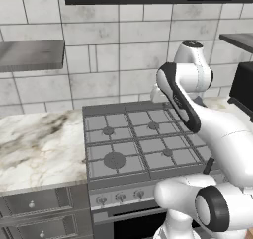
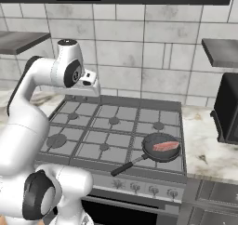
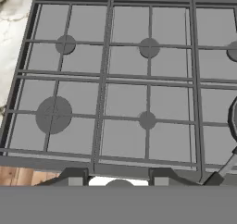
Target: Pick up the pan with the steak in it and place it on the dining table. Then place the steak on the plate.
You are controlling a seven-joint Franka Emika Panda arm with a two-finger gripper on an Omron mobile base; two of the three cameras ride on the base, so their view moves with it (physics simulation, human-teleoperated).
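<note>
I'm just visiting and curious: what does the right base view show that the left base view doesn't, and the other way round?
The right base view shows the pan on the stove's front right burner, its handle pointing toward the front edge, with the steak lying in it. It also shows the counter right of the stove. The left base view shows the marble counter left of the stove and the drawers below it. Both share the stove, the tiled wall and the white arm raised above the burners.
</note>
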